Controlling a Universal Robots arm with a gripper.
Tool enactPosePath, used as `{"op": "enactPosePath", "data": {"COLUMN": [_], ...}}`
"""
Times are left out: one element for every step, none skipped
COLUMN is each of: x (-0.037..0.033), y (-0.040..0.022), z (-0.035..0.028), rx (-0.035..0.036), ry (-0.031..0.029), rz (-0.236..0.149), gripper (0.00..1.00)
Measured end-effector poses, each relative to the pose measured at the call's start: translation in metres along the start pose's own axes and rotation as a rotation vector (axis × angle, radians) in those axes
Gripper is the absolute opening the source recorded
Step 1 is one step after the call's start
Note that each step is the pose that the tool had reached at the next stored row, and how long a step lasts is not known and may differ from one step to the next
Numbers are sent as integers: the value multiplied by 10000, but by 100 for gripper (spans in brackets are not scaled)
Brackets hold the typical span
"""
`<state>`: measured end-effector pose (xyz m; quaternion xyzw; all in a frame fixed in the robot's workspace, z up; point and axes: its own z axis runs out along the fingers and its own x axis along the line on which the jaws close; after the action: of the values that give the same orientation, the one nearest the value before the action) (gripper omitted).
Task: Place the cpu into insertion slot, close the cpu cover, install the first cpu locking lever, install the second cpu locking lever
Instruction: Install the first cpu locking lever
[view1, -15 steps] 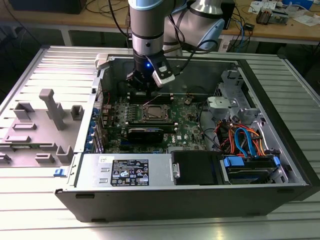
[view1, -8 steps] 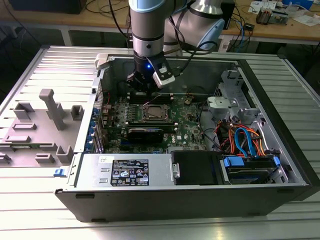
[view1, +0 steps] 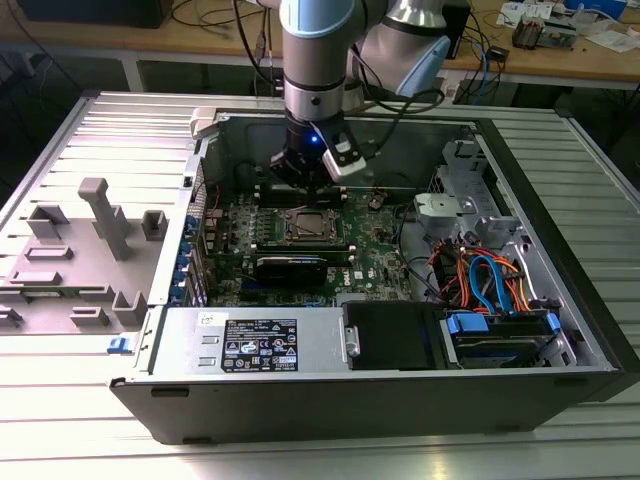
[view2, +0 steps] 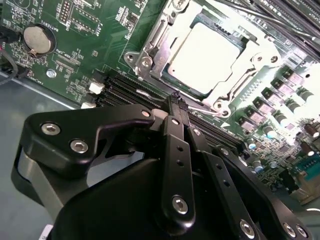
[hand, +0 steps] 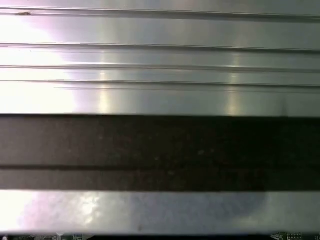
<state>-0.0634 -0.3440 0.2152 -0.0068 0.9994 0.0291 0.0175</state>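
Showing cpu seated: second wrist view

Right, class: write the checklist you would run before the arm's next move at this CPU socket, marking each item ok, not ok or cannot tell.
1. The cpu sits in the insertion slot: ok.
2. The cpu cover lies down around the chip: ok, as far as the second wrist view shows.
3. Both locking levers latched: cannot tell.
4. The gripper is shut with nothing between its fingers: ok.
5. Fingertips clear of the memory slots beside the socket: cannot tell.
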Motion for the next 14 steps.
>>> {"op": "enactPosePath", "data": {"x": [-6, -12, -18, -25, -33, -41, -49, -58, -66, -75, -81, -90, -96, -103], "y": [0, -1, -1, -1, -2, -2, -2, -3, -3, -3, -3, -2, -2, -2], "z": [5, 9, 14, 18, 22, 26, 30, 35, 40, 45, 50, 57, 62, 67], "rx": [1, 1, 1, 1, 2, 1, 2, 1, 1, 1, 2, 1, 1, 1], "ry": [1, 1, 1, 1, 2, 1, 1, 1, 1, 1, 2, 1, 1, 1], "rz": [0, 0, 0, 0, 0, -1, -1, 0, -1, -1, -1, -1, -1, -1], "gripper": [11, 11, 11, 11, 11, 11, 11, 11, 11, 11, 11, 11, 11, 11]}}
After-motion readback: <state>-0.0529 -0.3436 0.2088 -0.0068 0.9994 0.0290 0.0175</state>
